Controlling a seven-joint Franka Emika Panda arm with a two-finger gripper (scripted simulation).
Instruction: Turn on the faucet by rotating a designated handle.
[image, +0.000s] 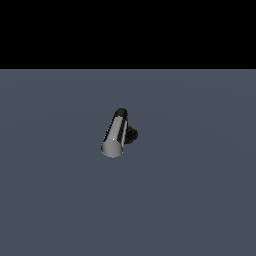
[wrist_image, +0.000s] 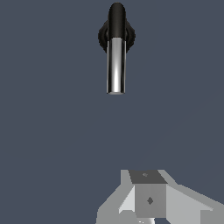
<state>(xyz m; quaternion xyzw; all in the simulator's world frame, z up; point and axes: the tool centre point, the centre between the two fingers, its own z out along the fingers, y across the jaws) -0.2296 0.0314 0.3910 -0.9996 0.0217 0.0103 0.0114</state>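
The faucet (image: 131, 134) stands alone on the grey floor in the exterior view, with its black base mostly hidden behind the bar. The handle (image: 115, 134) is a shiny silver bar with a flat round end, pointing toward the camera and slightly to the exterior view's left. In the wrist view the handle (wrist_image: 116, 65) hangs from the black elbow (wrist_image: 116, 19) over the round black base (wrist_image: 103, 37). My gripper (wrist_image: 149, 199) shows only in the wrist view, well apart from the handle's free end. Its fingers look pressed together with no gap, holding nothing.
A flat grey floor (image: 200, 190) surrounds the faucet on all sides. A black background fills the upper part of the exterior view. No other objects are in sight.
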